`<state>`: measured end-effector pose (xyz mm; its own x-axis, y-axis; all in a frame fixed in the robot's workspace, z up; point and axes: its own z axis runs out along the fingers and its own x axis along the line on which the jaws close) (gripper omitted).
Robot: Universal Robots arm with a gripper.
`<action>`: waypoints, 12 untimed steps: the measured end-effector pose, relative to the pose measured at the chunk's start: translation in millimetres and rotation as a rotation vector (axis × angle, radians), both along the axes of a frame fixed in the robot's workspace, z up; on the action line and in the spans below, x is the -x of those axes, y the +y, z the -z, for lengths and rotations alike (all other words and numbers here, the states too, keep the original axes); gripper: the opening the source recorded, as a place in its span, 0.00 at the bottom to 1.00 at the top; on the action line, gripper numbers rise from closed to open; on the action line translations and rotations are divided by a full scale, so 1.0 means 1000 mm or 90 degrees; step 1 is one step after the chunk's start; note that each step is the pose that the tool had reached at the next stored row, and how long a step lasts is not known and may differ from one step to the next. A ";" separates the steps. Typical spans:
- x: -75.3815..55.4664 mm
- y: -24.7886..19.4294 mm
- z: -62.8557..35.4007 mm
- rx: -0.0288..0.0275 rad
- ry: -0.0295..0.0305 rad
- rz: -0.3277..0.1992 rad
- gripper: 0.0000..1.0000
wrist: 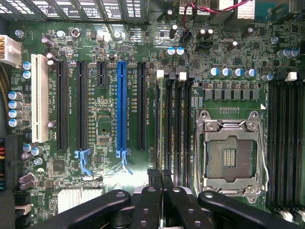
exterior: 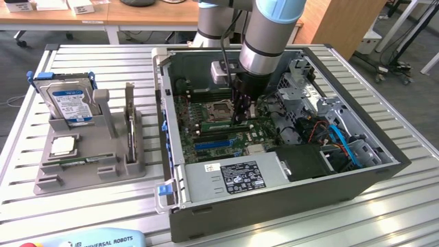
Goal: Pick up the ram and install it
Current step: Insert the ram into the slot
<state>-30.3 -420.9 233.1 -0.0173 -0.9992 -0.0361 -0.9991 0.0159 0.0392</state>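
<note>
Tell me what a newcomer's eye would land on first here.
First, the big grey-and-blue robot arm reaching down into the open computer case mid-scene. Next, its end effector, shut on the thin green ram, edge-on over the memory slots beside the empty processor socket. At the exterior view's left, a blue-labelled hard drive stands in a grey holder.

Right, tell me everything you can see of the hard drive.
The hard drive is a silver metal block with a blue and white label facing the camera. It stands on edge, leaning back a little, in the grey holder, at the exterior view's left of the open computer case. Blue rails sit at its sides.
</note>
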 end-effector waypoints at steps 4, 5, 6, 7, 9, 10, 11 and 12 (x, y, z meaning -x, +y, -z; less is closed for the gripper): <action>0.000 0.0005 0.0005 -0.0002 -0.0001 0.000 0.12; 0.000 0.0005 0.0004 -0.0001 0.0000 0.000 0.12; 0.000 0.0006 0.0004 0.0000 0.0000 0.000 0.12; 0.000 0.0007 0.0004 0.0000 0.0000 0.000 0.12; 0.000 0.0008 0.0005 -0.0001 0.0000 0.000 0.12; 0.000 0.0008 0.0005 -0.0001 -0.0001 0.000 0.12; 0.000 0.0007 0.0005 0.0001 0.0000 0.000 0.12; 0.000 0.0008 0.0008 0.0000 0.0000 0.000 0.12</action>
<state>-30.3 -420.1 232.3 -0.0173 -0.9992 -0.0361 -0.9991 0.0159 0.0392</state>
